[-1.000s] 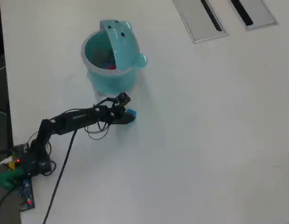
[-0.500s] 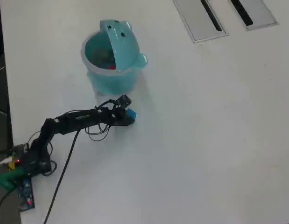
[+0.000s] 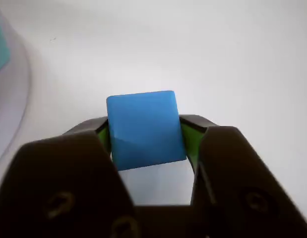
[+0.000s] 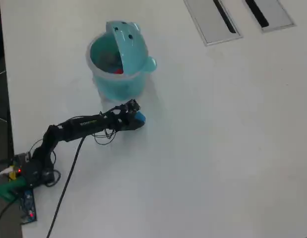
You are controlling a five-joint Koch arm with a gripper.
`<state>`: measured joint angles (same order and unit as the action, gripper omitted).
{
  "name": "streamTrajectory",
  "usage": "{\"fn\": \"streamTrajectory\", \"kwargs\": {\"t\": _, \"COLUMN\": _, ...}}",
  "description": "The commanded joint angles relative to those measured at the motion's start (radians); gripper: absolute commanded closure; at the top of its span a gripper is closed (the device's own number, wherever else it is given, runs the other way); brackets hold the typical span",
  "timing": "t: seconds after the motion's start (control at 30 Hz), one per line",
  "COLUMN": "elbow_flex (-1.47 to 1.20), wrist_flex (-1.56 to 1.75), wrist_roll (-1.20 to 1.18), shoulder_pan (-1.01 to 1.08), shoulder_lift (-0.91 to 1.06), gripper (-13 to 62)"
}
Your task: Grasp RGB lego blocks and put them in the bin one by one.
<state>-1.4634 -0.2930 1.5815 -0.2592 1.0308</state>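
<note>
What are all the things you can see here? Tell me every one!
blue block: one, blue, between the pincer's jaws, below the bin in the overhead view.
bin: one, turquoise, lid open, upper left of the table.
red thing: one, inside the bin; too small to name.
grey slotted panels: two, top right.
table: one, white.
circuit board: one, blue, beside the arm's base.
arm: one, black, lower left.
pincer: one, black with green pads, shut on the blue block.

Since the earlier pictures, the gripper (image 4: 138,120) has been drawn slightly back toward the bin (image 4: 99,85) in the overhead view, and the blue block (image 4: 139,118) clamped between its jaws has been carried along and still seems to be down at the table
</note>
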Motion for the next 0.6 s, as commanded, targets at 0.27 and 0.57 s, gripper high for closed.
{"fn": "streamTrajectory", "kwargs": {"t": 0.27, "elbow_flex": 0.035, "wrist_flex": 0.066, "wrist_roll": -0.025, "shoulder_pan": 0.029, "shoulder_lift": 0.23, "gripper": 40.1}}
{"fn": "streamTrajectory", "kwargs": {"t": 0.57, "elbow_flex": -0.084, "wrist_flex": 0.046, "wrist_roll": -0.038, "shoulder_pan": 0.014, "shoulder_lift": 0.44, "gripper": 40.1}}
